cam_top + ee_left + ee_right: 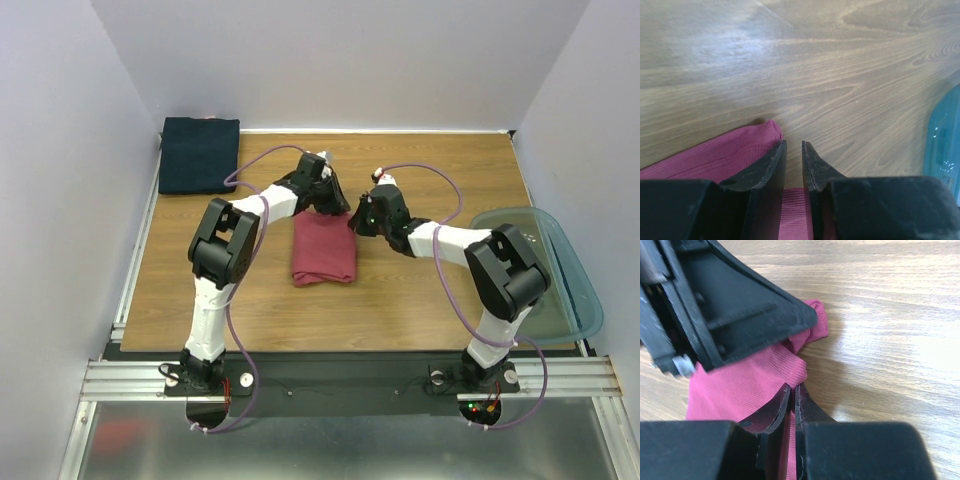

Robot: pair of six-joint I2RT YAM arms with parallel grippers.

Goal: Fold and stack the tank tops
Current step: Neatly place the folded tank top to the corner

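The rose-red tank top point(323, 250) lies folded into a narrow rectangle at mid-table. My left gripper point(333, 203) is at its far edge. In the left wrist view the left gripper point(794, 146) has its jaws nearly together, with red cloth point(794, 215) between them and more of it point(715, 155) to their left. My right gripper point(357, 222) is at the top's far right corner. In the right wrist view the right gripper point(793, 387) is shut, pinching a fold of the red cloth point(755, 380). The dark navy tank top point(199, 155) lies as a flat folded rectangle in the far left corner.
A translucent blue-green plastic tub point(555, 275) stands at the table's right edge beside the right arm, and its rim shows in the left wrist view point(945, 145). The left arm's black body point(730, 305) is close beside the right gripper. White walls enclose the table.
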